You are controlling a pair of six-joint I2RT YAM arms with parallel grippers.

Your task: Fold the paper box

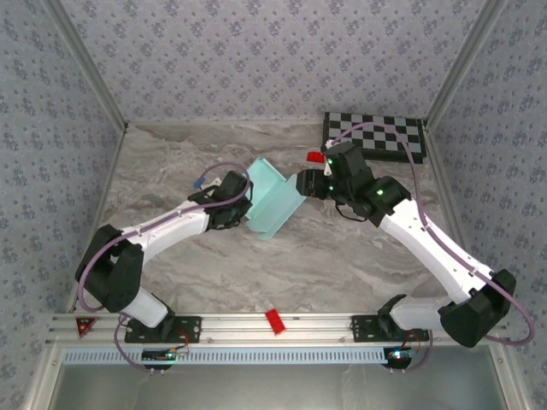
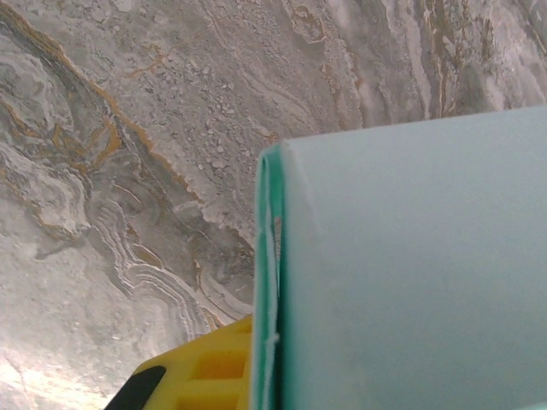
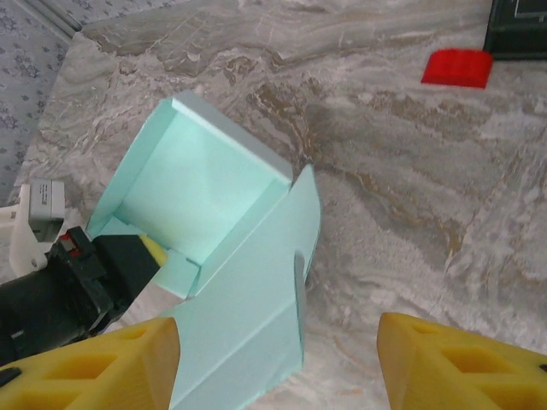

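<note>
Pale blue card forms the half-folded paper box [image 1: 273, 201], held tilted over the middle of the marble table [image 1: 342, 273], somewhat nearer its far edge. The left claw [image 1: 242, 207] is clamped on one box wall. The right claw [image 1: 301, 184] gapes wide, just beside a loose flap.

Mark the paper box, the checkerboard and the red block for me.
paper box [image 1: 275, 203], top external view, on its broad light-blue panel.
checkerboard [image 1: 376, 137], top external view, on the middle of its squares.
red block [image 3: 459, 67], right wrist view, on its top face.
</note>
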